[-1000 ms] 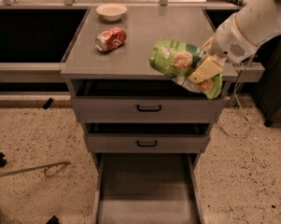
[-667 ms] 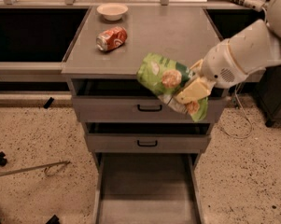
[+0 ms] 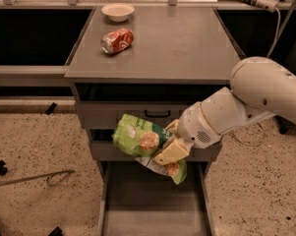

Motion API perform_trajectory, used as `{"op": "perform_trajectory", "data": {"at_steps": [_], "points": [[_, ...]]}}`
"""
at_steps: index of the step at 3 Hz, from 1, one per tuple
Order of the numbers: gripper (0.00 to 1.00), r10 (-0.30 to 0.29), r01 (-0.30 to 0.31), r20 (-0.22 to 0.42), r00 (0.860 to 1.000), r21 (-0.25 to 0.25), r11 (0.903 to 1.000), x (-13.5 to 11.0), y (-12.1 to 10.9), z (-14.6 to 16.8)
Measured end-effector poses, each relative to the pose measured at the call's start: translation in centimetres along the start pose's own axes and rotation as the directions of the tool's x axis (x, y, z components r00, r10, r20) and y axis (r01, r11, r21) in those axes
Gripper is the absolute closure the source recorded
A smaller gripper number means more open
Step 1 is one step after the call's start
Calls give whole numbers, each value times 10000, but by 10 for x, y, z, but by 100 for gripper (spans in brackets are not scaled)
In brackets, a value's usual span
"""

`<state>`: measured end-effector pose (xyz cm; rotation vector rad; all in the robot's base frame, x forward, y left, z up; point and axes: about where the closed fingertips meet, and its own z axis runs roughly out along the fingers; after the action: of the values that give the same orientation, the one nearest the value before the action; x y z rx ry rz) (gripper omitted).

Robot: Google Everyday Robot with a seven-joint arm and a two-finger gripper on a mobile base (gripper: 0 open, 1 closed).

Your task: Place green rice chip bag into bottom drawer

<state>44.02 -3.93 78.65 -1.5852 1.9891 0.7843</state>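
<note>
The gripper (image 3: pixel 171 149) has its jaws pinched on the green rice chip bag (image 3: pixel 136 137), which hangs at lower centre above the open bottom drawer (image 3: pixel 152 211). The white arm (image 3: pixel 246 100) slants in from the right edge.

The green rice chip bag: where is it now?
Lower centre of the camera view: the green rice chip bag is in the gripper, before the middle drawer, above the open bottom drawer.

Soda can (image 3: pixel 117 40) lying on side, desk (image 3: pixel 187 43) left; white bowl (image 3: pixel 117 11) behind it, apart; thin rod (image 3: pixel 24 179) on speckled floor (image 3: pixel 34 141).
</note>
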Motion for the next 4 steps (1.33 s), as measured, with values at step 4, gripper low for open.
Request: {"op": "perform_trajectory", "data": {"at_steps": [4], "points": [[100,2307,-2307,-206,9728,-10,9730,141,21,156]]}}
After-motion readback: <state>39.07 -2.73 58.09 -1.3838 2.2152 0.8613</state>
